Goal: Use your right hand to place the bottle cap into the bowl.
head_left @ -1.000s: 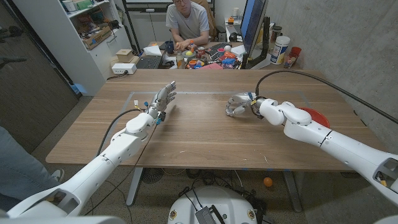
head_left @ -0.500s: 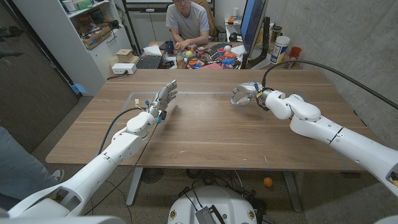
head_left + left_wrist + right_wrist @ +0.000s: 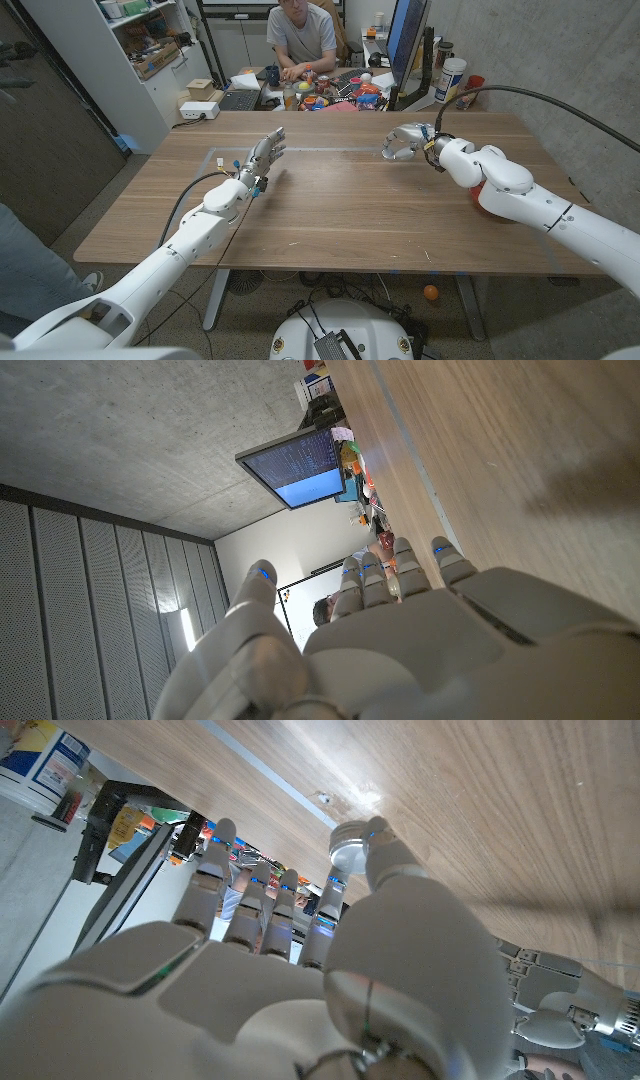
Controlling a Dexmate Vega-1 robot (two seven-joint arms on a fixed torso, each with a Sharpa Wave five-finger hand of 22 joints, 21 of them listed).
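Over on the left side of the wooden surface (image 3: pixel 300 215), the left robot hand (image 3: pixel 264 155) stands on its edge with its fingers straight and spread a little, holding nothing; from its wrist camera the same fingers (image 3: pixel 400 565) reach out along the wood toward a lit monitor (image 3: pixel 300 465) at the far end. Pale grey tape lines (image 3: pixel 330 149) run across the wood toward the far side.

Behind the surface, a person in a grey shirt (image 3: pixel 300 35) sits at a cluttered desk (image 3: pixel 330 95) with colourful bits and pieces on it, and a white shelf unit (image 3: pixel 150 50) stands further left.

Right of centre, the right robot hand (image 3: pixel 405 142) hangs over the far part of the surface with its fingers curled downward. In its wrist camera a small silvery bottle cap (image 3: pixel 348 842) sits at the tip of the thumb (image 3: pixel 385 855), with the other fingers (image 3: pixel 260 905) stretched out beside it; the cap looks pinched at the thumb tip, though the finger pressing on its other side is hidden.

Further right, a red bowl (image 3: pixel 488 205) shows partly beneath the right forearm (image 3: pixel 520 195), near the surface's right edge. The hand with the cap is well apart from the bowl, further from the robot and more toward the centre.
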